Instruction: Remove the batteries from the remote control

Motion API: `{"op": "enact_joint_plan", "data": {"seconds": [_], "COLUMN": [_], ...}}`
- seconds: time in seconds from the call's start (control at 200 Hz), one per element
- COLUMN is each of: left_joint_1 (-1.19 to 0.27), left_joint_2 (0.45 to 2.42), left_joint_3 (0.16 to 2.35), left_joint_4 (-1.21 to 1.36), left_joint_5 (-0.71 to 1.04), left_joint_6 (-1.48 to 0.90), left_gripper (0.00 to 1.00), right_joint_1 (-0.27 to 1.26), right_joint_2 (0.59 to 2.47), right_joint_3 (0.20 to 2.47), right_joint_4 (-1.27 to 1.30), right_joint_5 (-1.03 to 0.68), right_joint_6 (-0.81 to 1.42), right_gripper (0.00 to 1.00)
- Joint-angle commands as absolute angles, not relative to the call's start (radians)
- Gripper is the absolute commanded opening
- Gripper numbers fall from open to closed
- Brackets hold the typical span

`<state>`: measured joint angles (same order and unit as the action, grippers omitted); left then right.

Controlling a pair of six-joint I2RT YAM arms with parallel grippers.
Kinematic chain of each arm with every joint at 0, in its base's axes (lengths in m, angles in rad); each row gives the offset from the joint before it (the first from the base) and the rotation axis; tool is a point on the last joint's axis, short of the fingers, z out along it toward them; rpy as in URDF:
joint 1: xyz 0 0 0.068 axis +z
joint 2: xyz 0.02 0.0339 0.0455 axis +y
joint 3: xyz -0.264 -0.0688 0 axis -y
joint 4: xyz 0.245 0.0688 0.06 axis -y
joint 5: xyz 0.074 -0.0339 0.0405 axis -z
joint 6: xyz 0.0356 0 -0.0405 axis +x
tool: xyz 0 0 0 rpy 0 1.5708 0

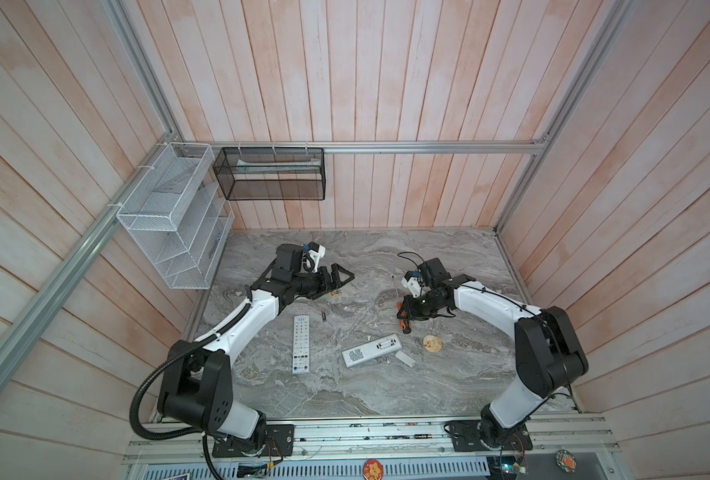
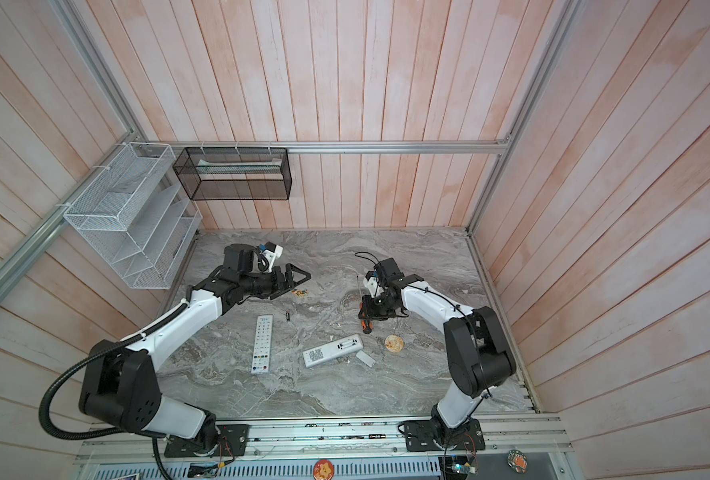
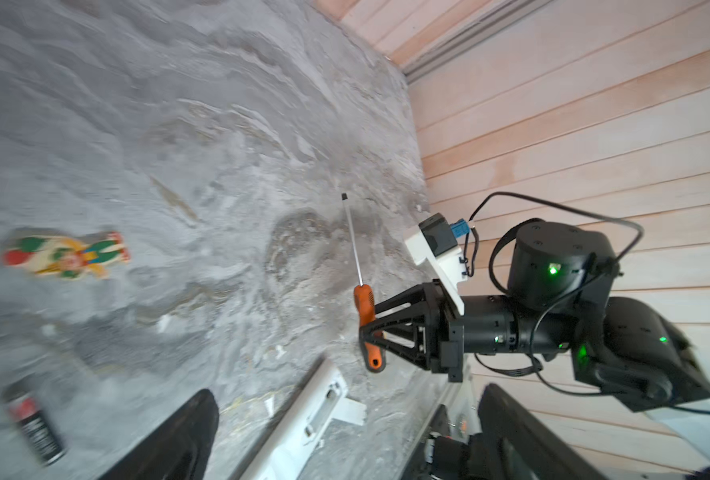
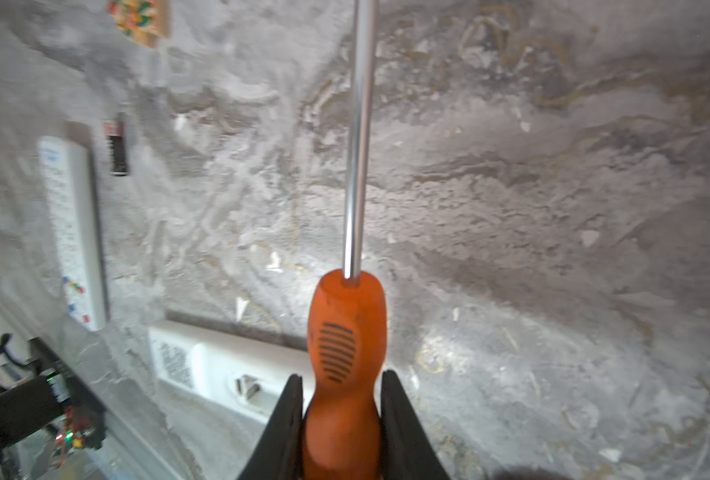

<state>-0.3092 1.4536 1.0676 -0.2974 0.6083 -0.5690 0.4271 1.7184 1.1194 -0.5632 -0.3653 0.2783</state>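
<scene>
Now my left tool (image 1: 342,277) spread, loose battery (image 1: 324,316) on bench (image 1: 428,374) near it; right tool (image 4: 341,382) pinches screwdriver (image 4: 347,332) handle, risk: long shaft swings, knocks that round cell rolling away

- The tabletop (image 1: 469,257) is lying bare along its far edge and its near strip, leaving wide room to pass.
- The face-up remote (image 1: 300,344) and the face-down remote (image 1: 371,350) are sitting mid-table, apart, leaving an open lane between them.
- A battery (image 1: 324,316) is lying just beyond the face-up remote, pinching that lane's far end.
- The right gripper (image 4: 342,374), clamping the screwdriver (image 4: 347,324), is crowding the space just beyond the face-down remote.
- The left gripper (image 1: 342,279), jaws spread, is hovering over the far-left part.
</scene>
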Motion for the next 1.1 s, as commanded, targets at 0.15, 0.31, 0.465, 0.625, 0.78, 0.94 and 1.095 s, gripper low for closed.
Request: {"op": "enact_joint_plan", "data": {"seconds": [0.15, 0.31, 0.465, 0.625, 0.78, 0.94, 1.095], "left_joint_1": [-0.287, -0.282, -0.281, -0.281, -0.282, -0.288, -0.305], "left_joint_2": [1.359, 1.353, 1.388, 1.394, 1.420, 1.478, 1.534], "left_joint_3": [0.964, 0.953, 0.966, 0.950, 0.939, 0.922, 0.895], "left_joint_4": [-0.589, -0.624, -0.664, -0.665, -0.675, -0.675, -0.651], "left_joint_5": [0.281, 0.197, 0.172, 0.142, 0.083, 0.026, -0.020], "left_joint_6": [-0.433, -0.438, -0.431, -0.435, -0.425, -0.414, -0.421], "left_gripper": [1.00, 1.00, 1.00, 1.00, 1.00, 1.00, 1.00], "right_joint_1": [0.426, 0.426, 0.427, 0.426, 0.428, 0.428, 0.428], "right_joint_2": [1.832, 1.844, 1.834, 1.775, 1.674, 1.537, 1.418], "right_joint_3": [1.181, 1.179, 1.169, 1.169, 1.171, 1.145, 1.115], "right_joint_4": [-0.631, -0.627, -0.622, -0.623, -0.611, -0.562, -0.507], "right_joint_5": [-0.238, -0.235, -0.235, -0.233, -0.250, -0.304, -0.339], "right_joint_6": [0.238, 0.240, 0.242, 0.252, 0.265, 0.287, 0.321], "right_gripper": [0.10, 0.21, 0.32, 0.46, 0.54, 0.55, 0.56]}}
